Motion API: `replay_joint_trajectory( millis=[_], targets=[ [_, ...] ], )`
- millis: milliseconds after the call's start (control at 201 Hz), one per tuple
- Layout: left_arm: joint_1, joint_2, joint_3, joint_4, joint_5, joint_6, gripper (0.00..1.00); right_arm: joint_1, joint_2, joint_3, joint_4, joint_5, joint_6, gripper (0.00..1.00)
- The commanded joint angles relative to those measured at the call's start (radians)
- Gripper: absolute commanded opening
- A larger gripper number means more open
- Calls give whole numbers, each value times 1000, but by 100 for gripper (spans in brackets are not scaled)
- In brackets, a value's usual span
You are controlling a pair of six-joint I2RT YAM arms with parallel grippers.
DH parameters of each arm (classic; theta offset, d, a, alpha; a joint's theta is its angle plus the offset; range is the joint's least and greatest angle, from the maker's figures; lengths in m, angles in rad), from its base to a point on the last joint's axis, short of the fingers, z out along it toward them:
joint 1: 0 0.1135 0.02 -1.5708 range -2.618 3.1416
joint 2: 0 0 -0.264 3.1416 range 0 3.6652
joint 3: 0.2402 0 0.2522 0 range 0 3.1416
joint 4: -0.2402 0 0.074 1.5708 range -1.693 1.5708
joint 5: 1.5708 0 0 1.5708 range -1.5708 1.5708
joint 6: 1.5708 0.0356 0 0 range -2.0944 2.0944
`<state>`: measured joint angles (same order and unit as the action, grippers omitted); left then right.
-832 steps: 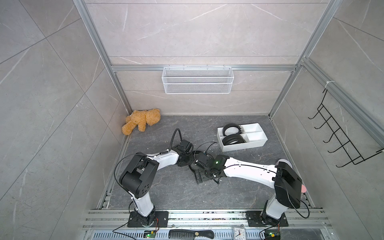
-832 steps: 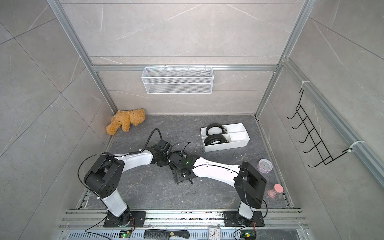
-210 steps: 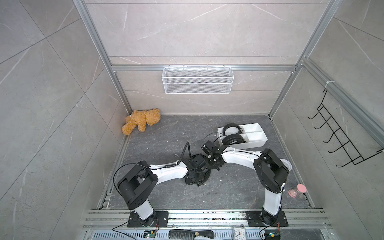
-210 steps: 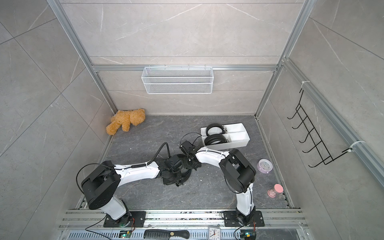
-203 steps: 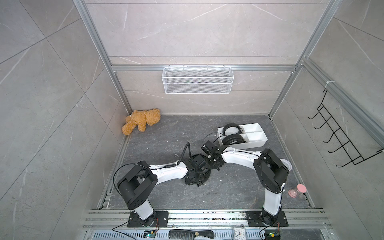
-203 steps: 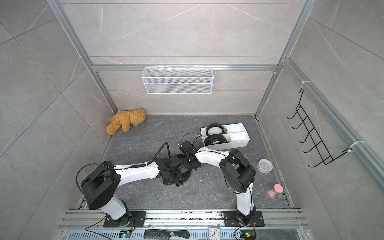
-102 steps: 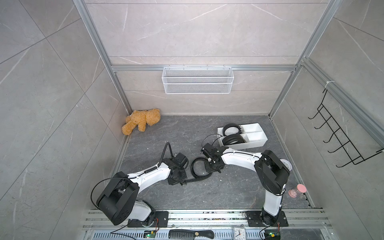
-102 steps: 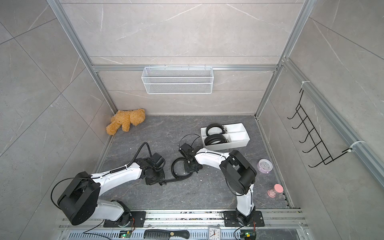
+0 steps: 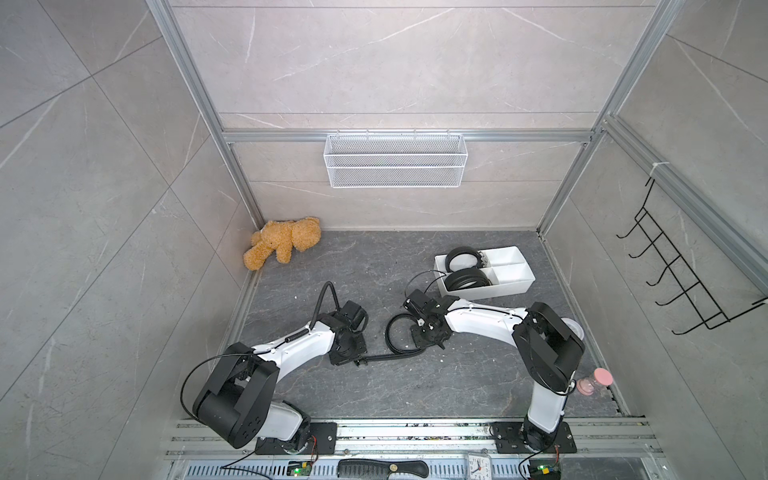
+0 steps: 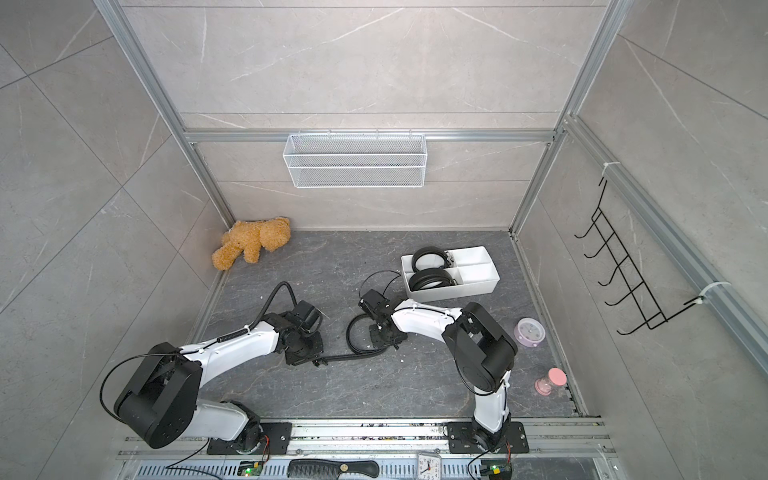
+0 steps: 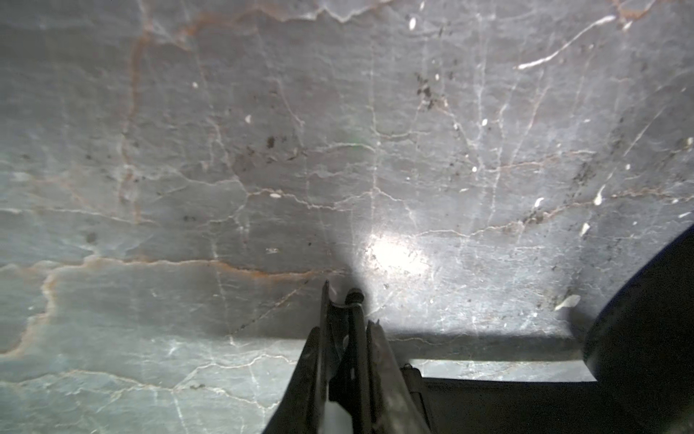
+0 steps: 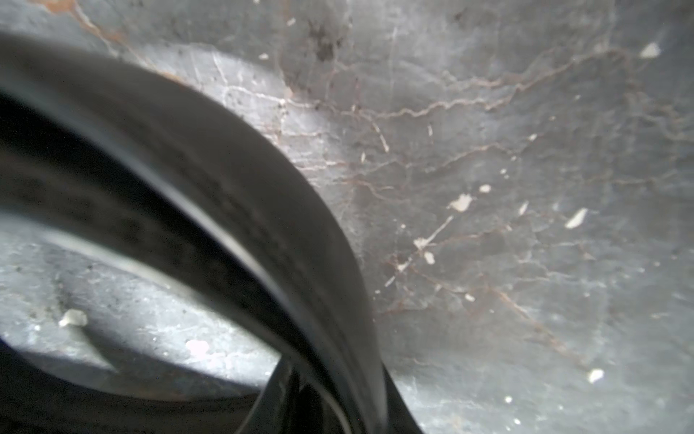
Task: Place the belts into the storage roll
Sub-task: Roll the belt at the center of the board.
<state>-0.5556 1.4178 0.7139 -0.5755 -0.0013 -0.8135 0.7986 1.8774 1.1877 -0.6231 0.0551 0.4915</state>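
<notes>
The loose belt (image 9: 388, 337) lies on the tabletop (image 9: 436, 386) at centre frame in both top views. Part of it curls in an open loop and its tail runs straight toward the lower left. Two coiled belts (image 9: 453, 280) sit in the left compartments of the storage roll (image 9: 505, 291), up and right of the loop. The left arm reaches low from its lower-left base, wrist bent down. The left claw (image 9: 359, 362) is pinched closed on the tail's end, and a thin metal part shows between its fingers (image 11: 383, 357). The right forearm stretches leftward, just below the storage roll, and its wrist sits between the roll and the loop. The right claw (image 9: 427, 337) stands over the loop's right side; its wrist view is blurred, so whether it grips cannot be told. A teddy bear (image 9: 286, 245) lies at upper left, well apart.
</notes>
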Motion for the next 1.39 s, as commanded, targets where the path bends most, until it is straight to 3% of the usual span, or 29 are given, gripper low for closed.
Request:
replay_joint_trajectory(
  millis=[0,159,309,373,498,717,956,1389],
  targets=[
    [32,0,-4,-147,-139,49,0,-21,59,-54,-224,102,-69,32],
    [42,-10,18,-170,-153,77,0,-39,40,-41,-185,72,-83,51],
    [46,2,28,-178,-163,99,0,-56,72,1,-185,55,-91,42],
    [57,9,34,-174,-172,105,0,-58,77,10,-191,52,-93,32],
    [106,19,58,-165,-186,133,0,-58,60,-34,-191,57,-93,22],
    [224,29,104,-171,-226,220,0,-59,21,-114,-212,125,-100,28],
    [239,56,97,-181,-221,207,0,-73,60,-80,-256,181,-114,31],
    [323,41,110,-211,-241,214,0,-96,55,-73,-266,166,-130,35]
  ],
)
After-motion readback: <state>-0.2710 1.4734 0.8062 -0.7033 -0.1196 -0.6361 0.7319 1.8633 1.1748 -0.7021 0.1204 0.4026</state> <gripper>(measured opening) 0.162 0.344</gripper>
